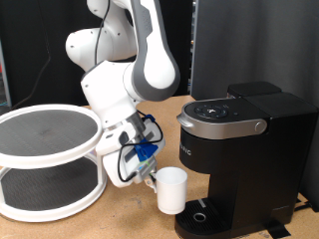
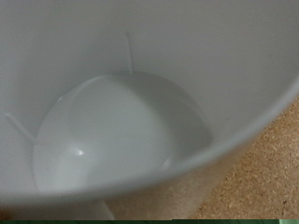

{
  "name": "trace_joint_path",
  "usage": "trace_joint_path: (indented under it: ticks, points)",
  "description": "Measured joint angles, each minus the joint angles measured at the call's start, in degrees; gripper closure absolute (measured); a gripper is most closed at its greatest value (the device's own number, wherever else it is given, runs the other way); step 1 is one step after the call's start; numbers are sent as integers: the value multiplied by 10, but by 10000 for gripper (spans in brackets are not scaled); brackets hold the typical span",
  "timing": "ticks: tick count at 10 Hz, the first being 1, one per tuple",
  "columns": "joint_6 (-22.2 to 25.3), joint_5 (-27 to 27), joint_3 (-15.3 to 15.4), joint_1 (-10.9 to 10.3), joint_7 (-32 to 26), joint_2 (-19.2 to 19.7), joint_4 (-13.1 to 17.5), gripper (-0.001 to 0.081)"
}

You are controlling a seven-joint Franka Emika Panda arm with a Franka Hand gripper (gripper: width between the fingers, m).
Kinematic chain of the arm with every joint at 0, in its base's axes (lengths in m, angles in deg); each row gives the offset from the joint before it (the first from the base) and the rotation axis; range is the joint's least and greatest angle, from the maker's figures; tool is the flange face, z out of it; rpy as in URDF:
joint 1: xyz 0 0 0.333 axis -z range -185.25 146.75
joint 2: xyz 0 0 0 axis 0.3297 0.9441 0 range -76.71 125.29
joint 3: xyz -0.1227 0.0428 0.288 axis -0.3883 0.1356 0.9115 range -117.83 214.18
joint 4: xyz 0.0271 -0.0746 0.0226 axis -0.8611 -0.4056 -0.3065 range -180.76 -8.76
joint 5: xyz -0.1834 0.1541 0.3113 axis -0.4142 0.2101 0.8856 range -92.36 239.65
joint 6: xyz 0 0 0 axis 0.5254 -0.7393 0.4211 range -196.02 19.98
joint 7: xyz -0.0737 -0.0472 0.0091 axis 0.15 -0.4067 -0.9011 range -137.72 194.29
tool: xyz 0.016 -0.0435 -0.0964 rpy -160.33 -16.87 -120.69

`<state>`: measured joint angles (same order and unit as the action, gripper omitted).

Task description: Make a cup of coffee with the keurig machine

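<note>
Here the tool [image 1: 150, 177] is clamped on the plain white cylindrical cup [image 1: 171, 189], held just beside the matte black keurig machine [image 1: 242, 159], above the cork counter [image 1: 120, 221].

The exterior view was set off the arm, at roughly machine height, and looked slightly downward across the worktop [image 1: 125, 214]. At middle range it framed the keurig machine [image 1: 244, 159] on its right, a two-tier round white rack [image 1: 45, 159] on its left, and the arm between them.

The wrist view sat very near the cup [image 2: 121, 140] and looked straight down into its white interior, which filled nearly the whole picture. A strip of cork-textured worktop [image 2: 266, 177] showed in one corner.

Both views shared the cup [image 1: 171, 189] and the worktop surface beside it.
</note>
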<state>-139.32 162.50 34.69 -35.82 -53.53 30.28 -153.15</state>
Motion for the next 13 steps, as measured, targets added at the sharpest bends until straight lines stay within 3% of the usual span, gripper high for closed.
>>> trace_joint_path:
  ticks: [3, 13]
  points:
    - [0, 22, 16, -2, -9, 22, 22, 736]
    - [-6, 80, 61, -4, -38, 27, 28, 736]
